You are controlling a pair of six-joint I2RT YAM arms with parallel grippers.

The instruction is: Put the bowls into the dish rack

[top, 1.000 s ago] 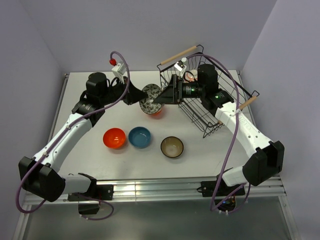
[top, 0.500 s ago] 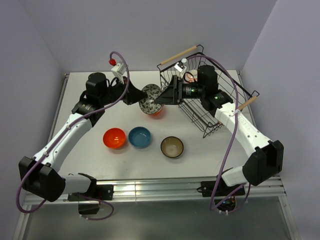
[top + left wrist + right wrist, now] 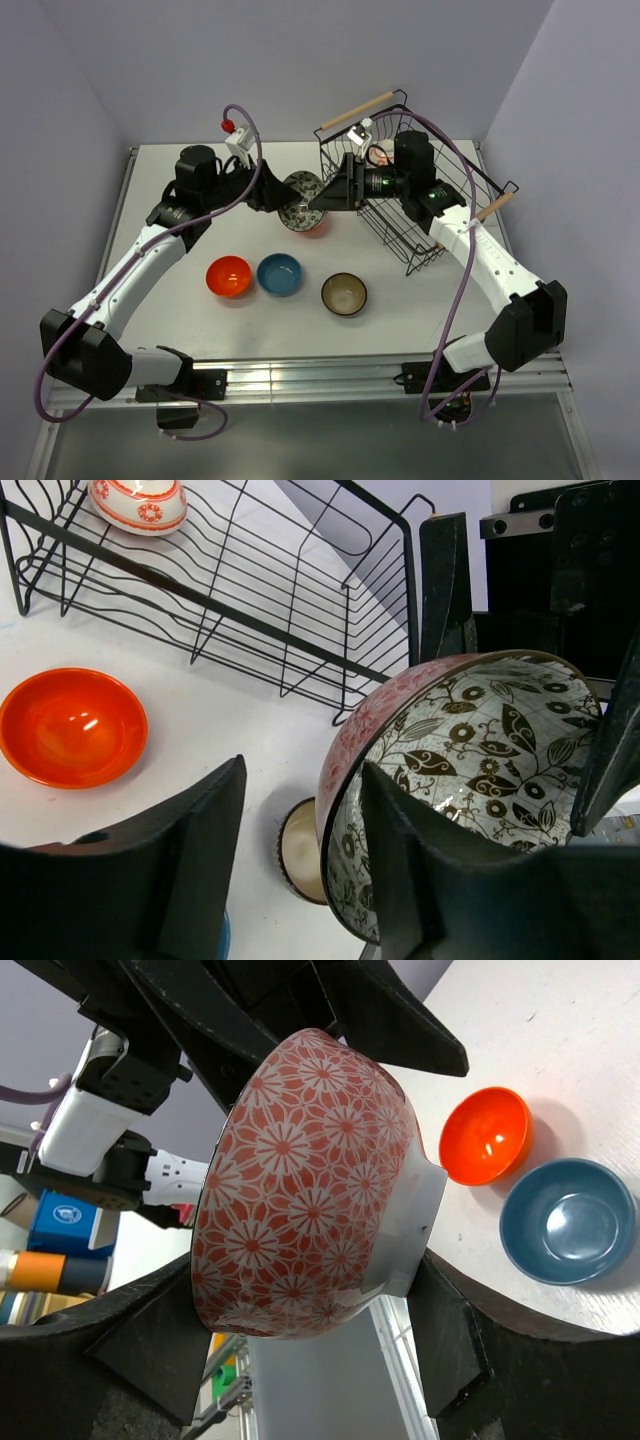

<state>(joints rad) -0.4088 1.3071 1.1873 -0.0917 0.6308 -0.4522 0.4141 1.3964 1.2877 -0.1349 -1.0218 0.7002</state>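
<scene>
Left gripper [image 3: 302, 770] stands open in mid-air. One finger lies across the mouth of the patterned bowl [image 3: 470, 750]. The other stands clear of the bowl's red floral outer wall, and bare table [image 3: 420, 310] shows through the gap. Below and to the left of it in the top view, a plain orange bowl [image 3: 229, 276] and the blue bowl [image 3: 279, 274] sit upright on the table. They are just beside each other and well apart from both tools.

The patterned bowl hangs tipped on its side between the two arms, its leaf-printed grey-and-white inside facing the left wrist camera. Right gripper [image 3: 305, 1260] is clamped on it, one finger against the rim and the other against the white foot. Directly beneath the held bowl, the second orange bowl [image 3: 316, 229] rests on the table, close to the left wall of the dish rack [image 3: 357, 108]. Nearer the arm bases, the brown bowl [image 3: 344, 294] with its beige inside stands alone.

The rack lies to the right of the held bowl, and the right arm stretches across its open top. Its wire side wall stands between the bowl and the basket floor. An orange-and-white bowl [image 3: 138, 502] already lies in the rack near its far end.
</scene>
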